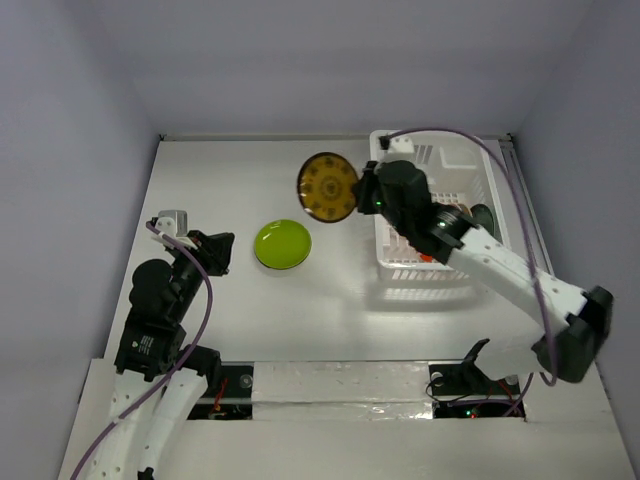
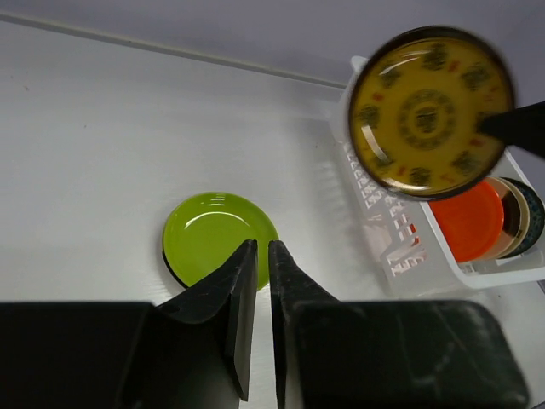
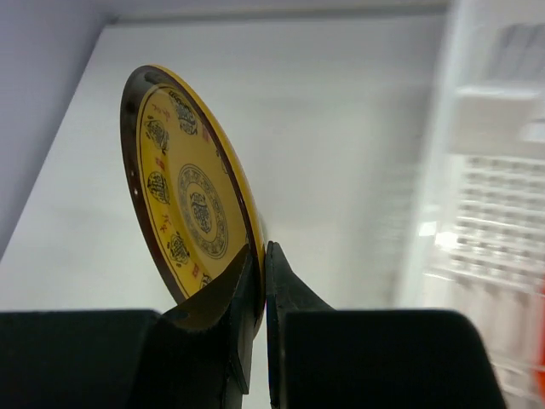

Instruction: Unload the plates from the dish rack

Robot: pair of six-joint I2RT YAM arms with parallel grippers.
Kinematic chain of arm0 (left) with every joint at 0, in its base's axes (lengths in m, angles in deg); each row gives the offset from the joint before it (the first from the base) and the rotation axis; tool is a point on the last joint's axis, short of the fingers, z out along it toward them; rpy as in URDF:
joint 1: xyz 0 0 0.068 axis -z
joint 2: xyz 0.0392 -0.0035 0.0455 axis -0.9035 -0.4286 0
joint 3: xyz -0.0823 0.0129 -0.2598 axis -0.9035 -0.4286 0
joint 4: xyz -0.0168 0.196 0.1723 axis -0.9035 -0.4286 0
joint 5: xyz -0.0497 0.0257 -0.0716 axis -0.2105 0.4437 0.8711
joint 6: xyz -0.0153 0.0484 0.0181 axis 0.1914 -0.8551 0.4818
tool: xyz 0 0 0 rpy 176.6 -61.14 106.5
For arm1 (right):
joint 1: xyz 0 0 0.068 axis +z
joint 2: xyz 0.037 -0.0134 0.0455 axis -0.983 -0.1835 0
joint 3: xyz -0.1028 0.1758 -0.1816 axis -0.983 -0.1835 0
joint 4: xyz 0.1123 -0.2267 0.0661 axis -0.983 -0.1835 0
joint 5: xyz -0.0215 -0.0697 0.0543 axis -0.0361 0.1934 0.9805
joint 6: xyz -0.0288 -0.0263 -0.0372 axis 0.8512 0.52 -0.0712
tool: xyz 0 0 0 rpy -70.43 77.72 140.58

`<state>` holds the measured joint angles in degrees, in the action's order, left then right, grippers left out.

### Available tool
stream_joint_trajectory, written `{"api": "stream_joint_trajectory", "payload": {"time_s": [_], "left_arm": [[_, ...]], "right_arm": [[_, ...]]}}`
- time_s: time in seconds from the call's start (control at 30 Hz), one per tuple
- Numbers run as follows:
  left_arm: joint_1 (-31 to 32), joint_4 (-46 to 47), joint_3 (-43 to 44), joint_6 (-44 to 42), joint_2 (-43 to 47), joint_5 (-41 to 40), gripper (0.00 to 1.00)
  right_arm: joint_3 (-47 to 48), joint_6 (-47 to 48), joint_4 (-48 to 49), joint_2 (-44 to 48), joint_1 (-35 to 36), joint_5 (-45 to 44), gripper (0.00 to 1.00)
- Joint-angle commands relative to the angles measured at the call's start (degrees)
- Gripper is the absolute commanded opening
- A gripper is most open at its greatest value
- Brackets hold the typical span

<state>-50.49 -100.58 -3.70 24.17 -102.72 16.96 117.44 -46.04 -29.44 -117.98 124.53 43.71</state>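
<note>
The right end effector [image 1: 362,190] pinched the rim of a yellow plate [image 1: 328,187] with dark round marks on it. The plate stood on its edge, up in the air, just left of the far part of the dish rack [image 1: 455,165]. It was out of the rack and over the desk [image 1: 220,180].

The white rack sat on the right side of the desk. In its near part an orange-red plate [image 2: 464,220] stood on its edge. A tan plate [image 2: 509,213] stood right behind it, and a dark-rimmed plate [image 2: 533,213] behind that.

A lime green plate [image 1: 282,244] lay flat on the desk, left of the rack and well apart from it.

The left end effector [image 2: 262,247] was near the green plate, on its left. Its fingers were pressed almost together, with nothing between them.
</note>
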Motion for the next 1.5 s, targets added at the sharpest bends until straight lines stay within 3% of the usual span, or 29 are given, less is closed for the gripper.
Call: {"api": "stream_joint_trajectory", "payload": {"time_s": [0.0, 0.27, 0.5, 0.7, 0.77, 0.8, 0.9, 1.0, 1.17, 1.23, 1.3, 1.33, 1.4, 1.47], "left_arm": [[-0.24, 2.90, 0.73, -0.13, -0.94, -0.88, 0.08], [-0.77, 2.37, 0.90, 0.31, -0.51, -2.29, 0.20], [-0.77, 2.46, 0.82, 0.22, -0.24, -1.76, 0.29], [-0.77, 2.46, 0.81, 0.23, -0.07, -1.59, 0.31], [-0.77, 2.55, 0.81, 0.14, -0.15, -1.50, 0.32], [-0.77, 2.55, 0.81, 0.14, 0.02, -1.41, 0.32], [-0.77, 2.55, 0.81, 0.14, -0.07, -1.58, 0.32], [-0.77, 2.64, 0.81, 0.23, -0.15, -1.41, 0.32], [-0.77, 2.55, 0.81, 0.14, 0.02, -1.58, 0.33], [-0.77, 2.55, 0.81, 0.05, 0.02, -1.50, 0.33], [-0.77, 2.55, 0.81, 0.14, 0.20, -1.23, 0.33], [-0.77, 2.64, 0.81, 0.14, 0.20, -1.32, 0.33], [-0.77, 2.55, 0.82, 0.14, 0.20, -1.23, 0.33], [-0.77, 2.72, 0.81, 0.05, 0.20, -0.97, 0.33]], "right_arm": [[1.39, -5.14, 11.96, -9.74, 1.83, 13.71, 0.00], [7.28, -15.24, 18.91, -28.11, 1.83, 22.50, 0.00], [5.09, -19.65, 22.52, -34.37, 1.83, 24.62, 0.06], [2.72, -20.00, 21.73, -35.87, 1.83, 23.74, 0.29], [2.19, -19.74, 21.38, -35.52, 1.83, 22.78, 0.30], [2.10, -19.48, 21.03, -35.00, 1.83, 22.16, 0.37], [2.71, -17.73, 19.36, -33.24, 2.36, 19.71, 0.46], [5.17, -15.00, 13.58, -31.48, 3.50, 15.93, 0.64], [5.53, -11.92, 7.23, -26.30, 4.82, 6.35, 0.71], [4.13, -10.77, 4.77, -21.91, 4.82, 1.97, 0.69], [2.90, -9.29, 2.23, -18.31, 4.82, -6.02, 0.58], [1.76, -8.67, 0.91, -14.55, 4.82, -9.01, 0.31], [0.79, -8.66, -4.88, -11.10, 4.04, -19.20, 0.00], [-2.09, -9.63, -9.89, -6.09, 1.84, -26.84, 0.00]]}}
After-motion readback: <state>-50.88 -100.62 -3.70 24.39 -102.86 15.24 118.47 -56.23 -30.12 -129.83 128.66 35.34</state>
